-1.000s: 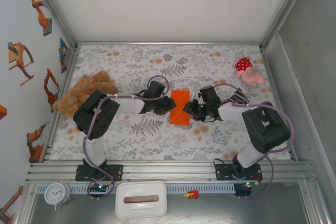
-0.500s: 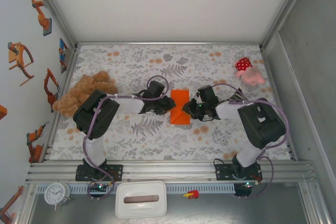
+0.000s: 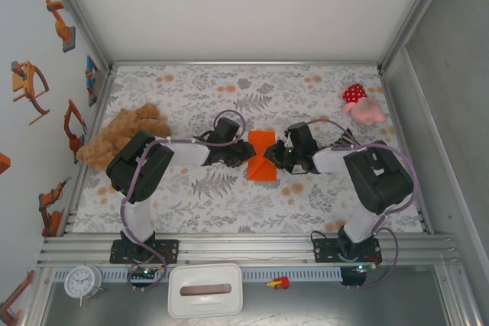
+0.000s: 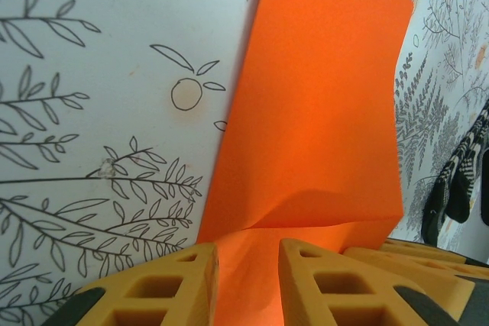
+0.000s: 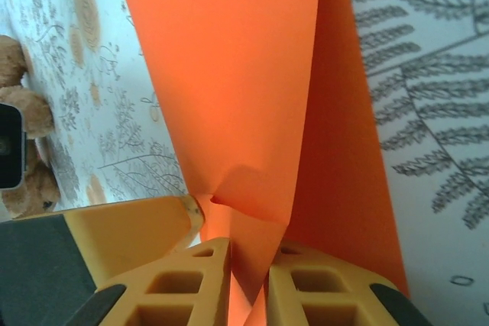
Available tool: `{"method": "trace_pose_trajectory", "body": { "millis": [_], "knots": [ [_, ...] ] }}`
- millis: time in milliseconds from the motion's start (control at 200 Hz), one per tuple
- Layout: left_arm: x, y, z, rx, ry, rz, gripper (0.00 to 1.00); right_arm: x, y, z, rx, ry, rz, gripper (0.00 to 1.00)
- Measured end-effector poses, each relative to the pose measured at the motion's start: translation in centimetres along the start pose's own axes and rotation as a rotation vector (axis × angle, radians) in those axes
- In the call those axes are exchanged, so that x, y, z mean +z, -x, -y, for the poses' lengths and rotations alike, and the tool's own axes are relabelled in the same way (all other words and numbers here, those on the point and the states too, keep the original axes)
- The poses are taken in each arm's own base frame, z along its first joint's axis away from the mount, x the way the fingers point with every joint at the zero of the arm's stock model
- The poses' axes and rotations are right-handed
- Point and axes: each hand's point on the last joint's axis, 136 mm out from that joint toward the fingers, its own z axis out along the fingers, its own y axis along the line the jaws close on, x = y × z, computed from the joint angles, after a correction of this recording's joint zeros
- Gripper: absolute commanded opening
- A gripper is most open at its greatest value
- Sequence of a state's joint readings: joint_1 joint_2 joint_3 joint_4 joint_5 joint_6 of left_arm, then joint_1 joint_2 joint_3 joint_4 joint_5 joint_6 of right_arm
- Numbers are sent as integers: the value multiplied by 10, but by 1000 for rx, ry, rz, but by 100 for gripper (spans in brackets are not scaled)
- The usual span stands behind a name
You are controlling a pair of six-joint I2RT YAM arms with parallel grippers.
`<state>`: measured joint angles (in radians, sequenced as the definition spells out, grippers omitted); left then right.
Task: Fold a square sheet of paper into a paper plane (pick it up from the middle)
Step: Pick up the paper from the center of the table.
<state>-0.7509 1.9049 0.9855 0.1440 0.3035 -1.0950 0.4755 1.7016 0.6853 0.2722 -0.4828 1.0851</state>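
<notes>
The square sheet of paper (image 3: 262,155) is bright orange, folded into a narrow creased shape, and lies mid-table between both arms. My left gripper (image 3: 246,156) is at its left edge. In the left wrist view its fingers (image 4: 248,265) stand a little apart, with the paper (image 4: 321,112) running through the gap and a raised fold just ahead. My right gripper (image 3: 275,159) is at the paper's right edge. In the right wrist view its jaws (image 5: 250,265) are nearly together on a raised flap of the paper (image 5: 244,97).
A brown teddy bear (image 3: 122,131) lies at the left wall. A red-and-pink plush (image 3: 361,104) sits at the back right. A white box (image 3: 205,289) and a small clock (image 3: 82,281) rest on the ledge in front of the arm bases.
My right gripper has moved slightly left onto the paper's edge and its jaws have narrowed on the flap. The left arm has not moved.
</notes>
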Motion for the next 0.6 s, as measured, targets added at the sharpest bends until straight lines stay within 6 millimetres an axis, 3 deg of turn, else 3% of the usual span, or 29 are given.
{"method": "trace_pose_trajectory", "body": {
  "millis": [336,491,596],
  "knots": [
    [-1,1,0,0,-2,1,31,5,2,1,0,25,10,11],
    [-7,3,-1,-6,0,12,38,6,2,1,0,31,14,3],
    [-23,7,-10,-22,11,46,48,2,2,-1,-7,41,25,0]
  ]
}}
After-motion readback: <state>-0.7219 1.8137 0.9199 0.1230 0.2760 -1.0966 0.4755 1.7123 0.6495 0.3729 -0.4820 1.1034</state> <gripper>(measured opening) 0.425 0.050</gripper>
